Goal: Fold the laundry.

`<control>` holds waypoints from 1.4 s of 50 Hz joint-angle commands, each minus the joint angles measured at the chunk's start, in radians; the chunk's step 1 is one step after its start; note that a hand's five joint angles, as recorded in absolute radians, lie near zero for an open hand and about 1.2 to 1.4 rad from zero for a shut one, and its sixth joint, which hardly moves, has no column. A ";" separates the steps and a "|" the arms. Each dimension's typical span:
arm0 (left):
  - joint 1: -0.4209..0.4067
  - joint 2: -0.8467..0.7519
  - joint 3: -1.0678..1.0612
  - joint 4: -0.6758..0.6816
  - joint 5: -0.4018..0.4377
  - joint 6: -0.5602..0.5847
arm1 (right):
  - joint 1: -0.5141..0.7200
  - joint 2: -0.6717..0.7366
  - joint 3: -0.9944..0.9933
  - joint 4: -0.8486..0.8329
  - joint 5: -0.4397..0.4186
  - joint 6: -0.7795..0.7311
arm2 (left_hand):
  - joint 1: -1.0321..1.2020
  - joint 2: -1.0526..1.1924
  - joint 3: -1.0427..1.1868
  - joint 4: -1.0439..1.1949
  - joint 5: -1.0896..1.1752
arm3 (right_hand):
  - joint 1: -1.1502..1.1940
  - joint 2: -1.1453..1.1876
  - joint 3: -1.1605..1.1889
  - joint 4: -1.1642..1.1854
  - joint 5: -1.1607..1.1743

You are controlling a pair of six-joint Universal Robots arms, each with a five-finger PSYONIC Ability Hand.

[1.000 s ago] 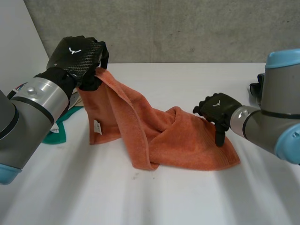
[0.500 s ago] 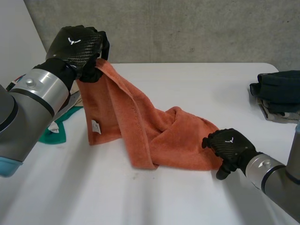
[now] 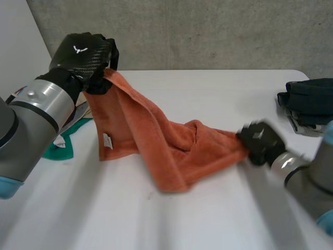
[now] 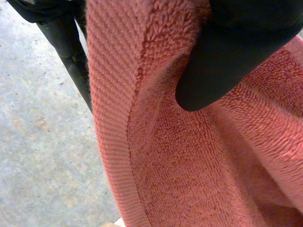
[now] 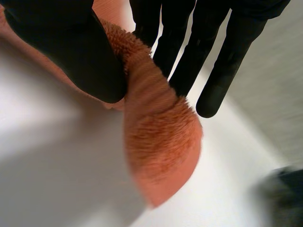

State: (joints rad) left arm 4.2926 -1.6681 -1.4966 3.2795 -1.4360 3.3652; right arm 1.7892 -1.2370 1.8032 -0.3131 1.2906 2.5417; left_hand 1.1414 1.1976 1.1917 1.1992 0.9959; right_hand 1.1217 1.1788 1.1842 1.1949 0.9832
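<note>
An orange towel (image 3: pixel 171 146) stretches across the white table (image 3: pixel 208 94), twisted along its middle. My left hand (image 3: pixel 86 54) holds the towel's upper left corner lifted above the table, fingers curled round it; in the left wrist view the thumb (image 4: pixel 227 61) presses into the terry cloth (image 4: pixel 189 161). My right hand (image 3: pixel 258 143) is at the towel's right end, low over the table. The right wrist view has its thumb (image 5: pixel 71 52) and fingers (image 5: pixel 189 56) pinching an orange corner (image 5: pixel 158 142) that sticks out beyond them.
A dark folded garment pile (image 3: pixel 307 101) lies at the table's right edge. A green and white cloth (image 3: pixel 65 140) lies at the left, under my left arm. The table's front half is bare white surface.
My right hand went from resting on the towel to its right corner, shut on it and pulled it to the right. The towel's right part is drawn taut. The left hand stayed.
</note>
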 commanded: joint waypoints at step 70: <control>0.173 -0.311 -0.138 0.189 0.068 0.164 | -0.053 0.285 -0.608 0.445 0.159 -0.040 | 0.255 0.199 0.205 0.197 0.226 | 0.275 0.217 0.212 0.201 0.239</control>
State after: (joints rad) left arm 4.4653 -2.1276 -1.4367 3.6474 -1.3922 3.4773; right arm 1.7567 -0.8642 1.0670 -0.0309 1.4492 2.5537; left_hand 1.1414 1.1991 1.1939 1.2032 0.9959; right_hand 1.1217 1.1825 1.1908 1.1983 0.9946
